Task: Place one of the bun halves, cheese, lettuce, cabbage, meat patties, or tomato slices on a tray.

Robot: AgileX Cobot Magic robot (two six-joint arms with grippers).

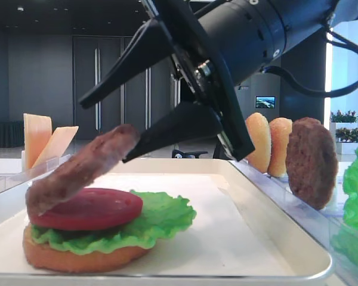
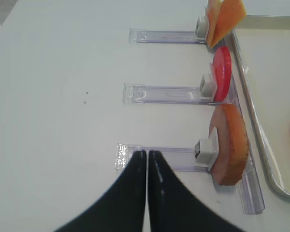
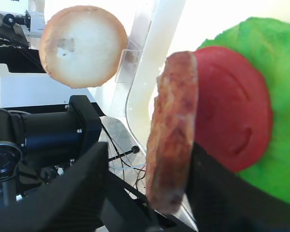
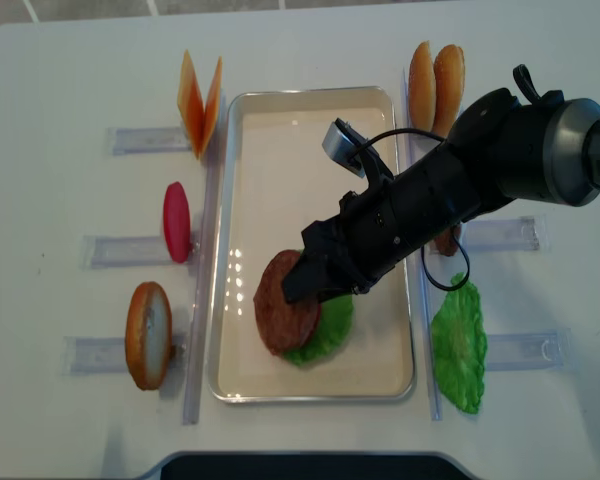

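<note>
The right gripper [image 1: 104,130] reaches over the tray with its 2 black fingers [image 1: 122,62] spread apart; a meat patty [image 1: 77,168] sits tilted between them, its lower edge resting on a tomato slice [image 1: 86,208]. Whether the lower finger touches the patty cannot be told. In the right wrist view the patty [image 3: 171,130] stands edge-on between the fingers, with the tomato slice [image 3: 232,108] and lettuce [image 3: 278,96] just behind it.

That tomato slice lies on a lettuce leaf [image 1: 149,223], which lies on a bun half [image 1: 77,256], all stacked in the near part of the white tray [image 4: 280,130].

Right of the tray, 2 bun halves [image 4: 435,75] stand on edge at the far end, a second meat patty [image 1: 310,161] stands nearer, and another lettuce leaf [image 4: 458,345] is nearest.

Left of the tray, on the white surface [image 2: 63,72], clear racks [image 2: 164,94] hold 2 cheese slices [image 4: 200,100] at the far end, a tomato slice [image 4: 176,222] in the middle and a bun half [image 4: 148,335] nearest.

The left gripper [image 2: 147,154] hovers over the surface beside the nearest rack, its fingers pressed together, holding nothing.
</note>
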